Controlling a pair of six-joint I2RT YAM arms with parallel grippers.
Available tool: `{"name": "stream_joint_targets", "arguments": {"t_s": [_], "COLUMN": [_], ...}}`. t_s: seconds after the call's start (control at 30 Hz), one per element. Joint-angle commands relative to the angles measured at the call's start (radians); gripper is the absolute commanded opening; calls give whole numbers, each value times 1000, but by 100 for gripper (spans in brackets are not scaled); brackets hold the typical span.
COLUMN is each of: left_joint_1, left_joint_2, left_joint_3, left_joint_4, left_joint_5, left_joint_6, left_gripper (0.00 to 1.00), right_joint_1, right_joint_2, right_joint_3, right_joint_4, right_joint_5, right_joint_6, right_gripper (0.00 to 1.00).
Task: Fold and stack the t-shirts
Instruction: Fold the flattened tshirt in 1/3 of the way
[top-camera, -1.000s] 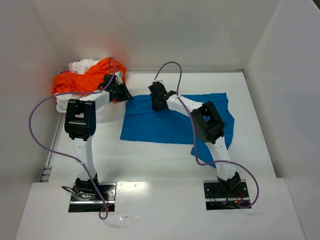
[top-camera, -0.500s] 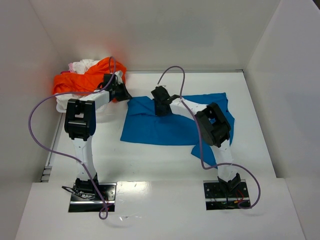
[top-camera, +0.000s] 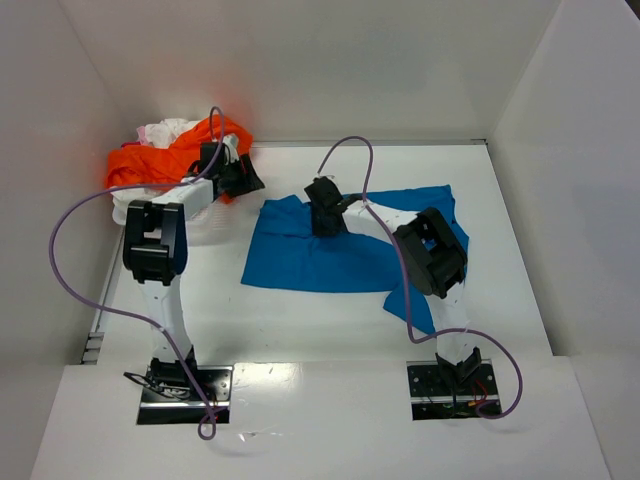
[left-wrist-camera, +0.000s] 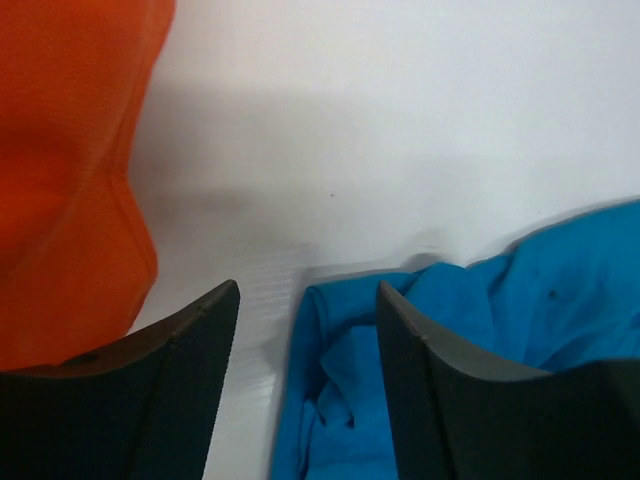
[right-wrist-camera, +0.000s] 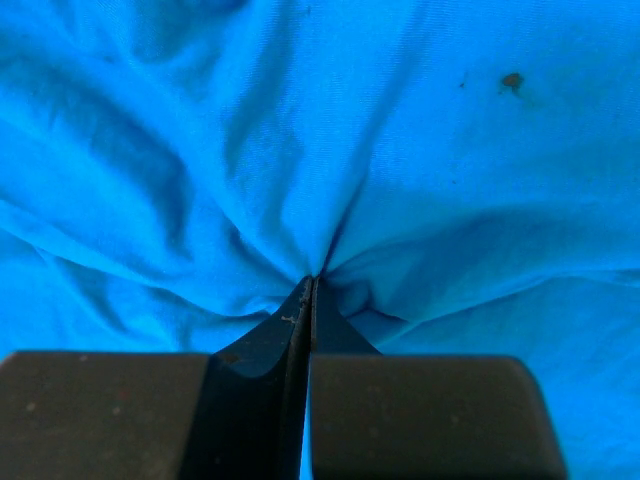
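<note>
The bright blue t-shirt (top-camera: 340, 255) lies spread on the table's middle, its far left corner bunched. My right gripper (top-camera: 327, 222) is shut on a pinch of this blue cloth (right-wrist-camera: 420, 150), which puckers at the fingertips (right-wrist-camera: 312, 285). My left gripper (top-camera: 243, 178) is open and empty, hovering between the orange t-shirt (top-camera: 160, 160) and the blue shirt's rumpled corner (left-wrist-camera: 430, 350). The orange cloth (left-wrist-camera: 70, 170) fills the left of the left wrist view. White/pinkish shirts (top-camera: 165, 131) lie in the pile behind the orange one.
The orange and white shirts sit heaped in a white basket (top-camera: 130, 212) at the far left. White walls enclose the table on three sides. Purple cables loop over both arms.
My right gripper has pulled the blue shirt's far edge toward me and slightly right, bunching the corner. My left gripper has lifted slightly back toward the orange pile.
</note>
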Motion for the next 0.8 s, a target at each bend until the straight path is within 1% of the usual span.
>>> {"name": "stream_joint_targets", "arguments": {"t_s": [0.0, 0.07, 0.13, 0.17, 0.2, 0.23, 0.33, 0.53, 0.63, 0.77], "left_joint_1": [8, -1, -1, -1, -1, -1, -21, -32, -32, -32], "left_joint_2": [-86, -125, -148, -158, -159, -159, -134, -100, -79, -70], "left_joint_3": [-22, -52, -121, -138, -149, -149, -149, -175, -175, -187], "left_joint_4": [15, 4, 19, 31, 31, 31, 4, 13, 13, 13], "left_joint_5": [-15, -15, -15, -6, 9, 31, 98, 98, 123, 111], "left_joint_6": [10, 1, -25, -25, -36, -45, -54, -74, -74, -74], "left_gripper": [66, 67, 67, 66, 60, 57, 50, 49, 48, 48], "right_joint_1": [9, 9, 9, 9, 9, 9, 9, 9, 9, 9], "right_joint_2": [-36, -27, -27, -17, -17, -17, -17, -17, -8, -8], "right_joint_3": [6, 17, 17, 17, 17, 17, 17, 26, 26, 26], "right_joint_4": [-51, -51, -51, -51, -42, -42, -42, -42, -42, -42], "right_joint_5": [20, 20, 20, 20, 20, 20, 20, 20, 20, 20], "right_joint_6": [-7, -7, -7, -7, -7, -16, -16, -16, -16, -16], "right_gripper": [0, 0, 0, 0, 0, 0, 0, 0, 0, 0]}}
